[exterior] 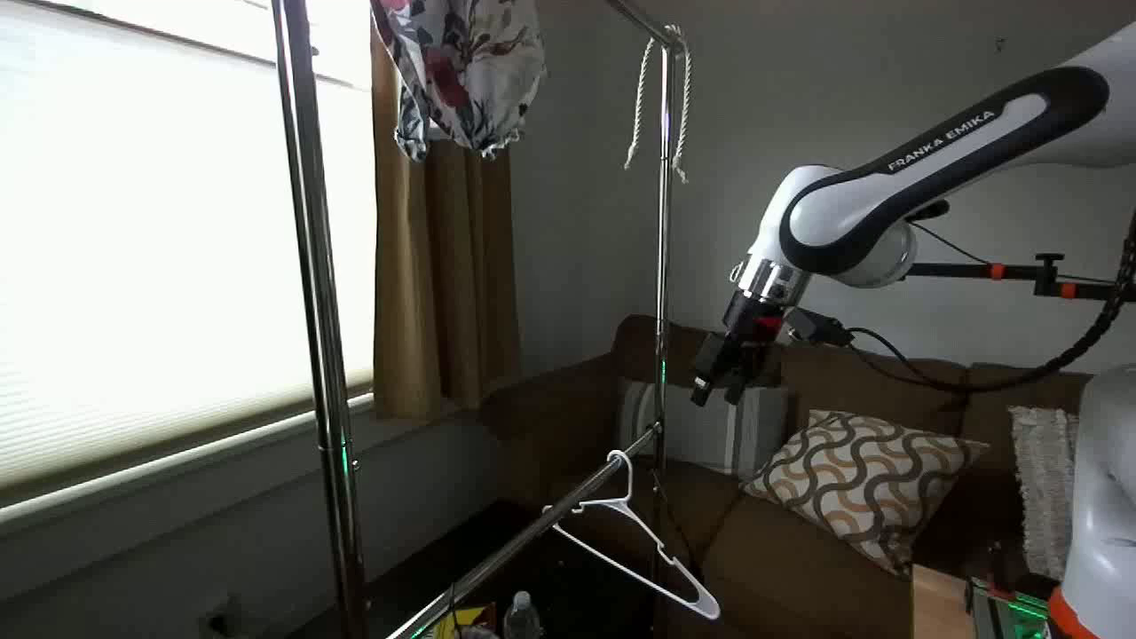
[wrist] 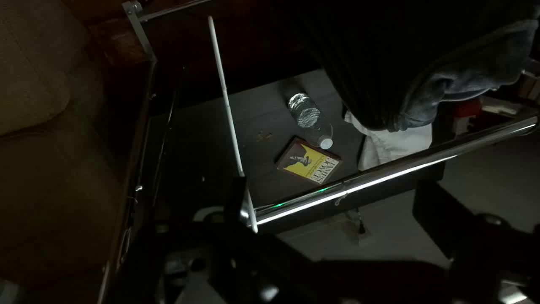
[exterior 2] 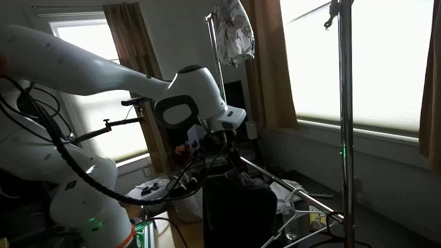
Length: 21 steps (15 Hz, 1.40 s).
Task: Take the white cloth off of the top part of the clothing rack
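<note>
The white cloth (exterior: 479, 80) with a red and dark floral print hangs from the top of the clothing rack (exterior: 664, 266) in an exterior view; its upper edge is cut off. It also hangs high in an exterior view (exterior 2: 234, 38), beside a rack pole. The rack's silvery poles show in an exterior view (exterior 2: 346, 120), and a bar crosses the wrist view (wrist: 379, 172). My gripper (exterior: 719, 393) points down, well below the cloth and apart from it. In the wrist view my gripper (wrist: 331, 192) has its fingers wide apart with nothing between them. The cloth is out of the wrist view.
A white hanger (exterior: 626, 508) hangs on the lower bar; it passes by the left finger in the wrist view (wrist: 230, 114). A dark garment (exterior 2: 237, 206) hangs below the arm. A sofa with a patterned cushion (exterior: 870, 479) stands behind. A bottle (wrist: 306, 114) and book (wrist: 310, 162) lie below.
</note>
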Motion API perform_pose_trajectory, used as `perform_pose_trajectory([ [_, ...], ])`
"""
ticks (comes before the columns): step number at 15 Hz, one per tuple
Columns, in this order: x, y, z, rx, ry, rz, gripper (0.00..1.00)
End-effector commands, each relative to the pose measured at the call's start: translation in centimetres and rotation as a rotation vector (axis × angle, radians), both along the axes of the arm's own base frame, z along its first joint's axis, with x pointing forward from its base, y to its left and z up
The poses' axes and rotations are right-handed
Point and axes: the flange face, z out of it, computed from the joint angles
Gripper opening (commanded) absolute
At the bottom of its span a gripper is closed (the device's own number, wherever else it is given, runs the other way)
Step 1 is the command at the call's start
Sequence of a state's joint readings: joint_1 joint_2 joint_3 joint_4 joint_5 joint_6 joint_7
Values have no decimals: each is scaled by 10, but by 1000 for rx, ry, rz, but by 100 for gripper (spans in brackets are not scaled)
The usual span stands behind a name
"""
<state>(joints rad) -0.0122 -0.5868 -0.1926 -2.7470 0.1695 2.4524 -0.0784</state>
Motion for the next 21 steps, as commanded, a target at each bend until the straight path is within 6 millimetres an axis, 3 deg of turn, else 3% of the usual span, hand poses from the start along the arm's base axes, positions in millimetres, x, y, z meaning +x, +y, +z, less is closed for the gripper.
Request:
perform_pose_trajectory([
  [1,0,0,-1,0,3,0,100],
  [6,0,0,-2,0,6,0,100],
  [12,0,58,-35,-136,199,133,100],
  [20,1,63,-35,-139,205,152,100],
  [21,1,76,-35,-134,198,187,100],
])
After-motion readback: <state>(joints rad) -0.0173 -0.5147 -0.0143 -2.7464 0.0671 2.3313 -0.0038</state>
